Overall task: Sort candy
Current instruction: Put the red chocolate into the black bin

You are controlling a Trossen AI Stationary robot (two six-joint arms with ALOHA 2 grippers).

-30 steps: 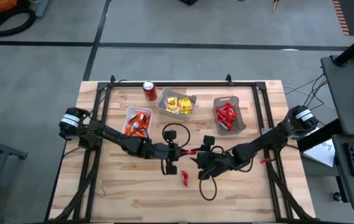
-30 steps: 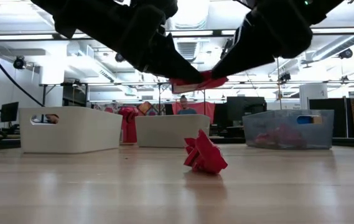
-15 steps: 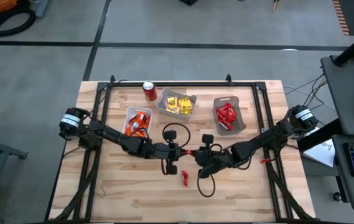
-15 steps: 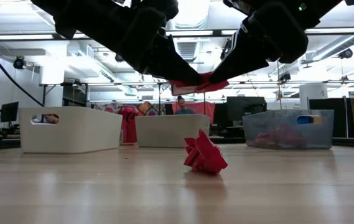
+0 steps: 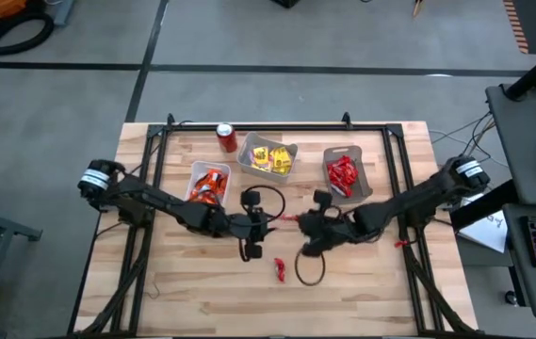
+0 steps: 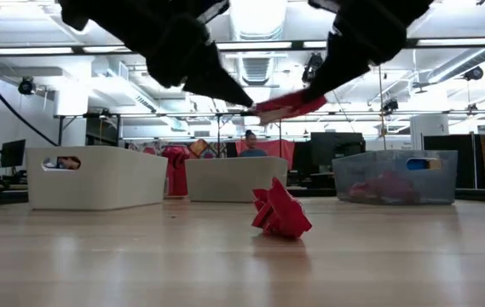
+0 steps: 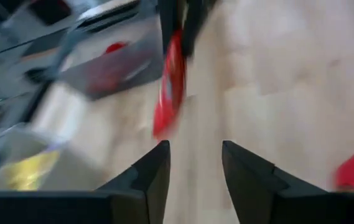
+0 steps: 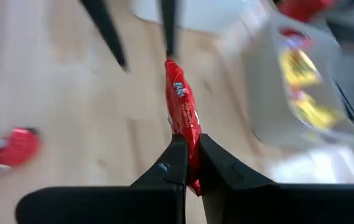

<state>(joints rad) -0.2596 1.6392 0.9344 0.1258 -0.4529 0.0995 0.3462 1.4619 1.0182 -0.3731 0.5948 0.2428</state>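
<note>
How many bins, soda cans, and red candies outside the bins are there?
Bins: 3, with orange, yellow and red candy
Soda can: 1
Red candies outside bins: 2, one in the right gripper, one on the table
Total: 6

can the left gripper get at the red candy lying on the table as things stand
Probably yes: the left gripper is open and empty, the loose red candy lies bare on the table just ahead, and the right gripper holds its own candy above.

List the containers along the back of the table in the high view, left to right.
White bin of orange candy → red soda can → white bin of yellow candy → clear grey bin of red candy.
</note>
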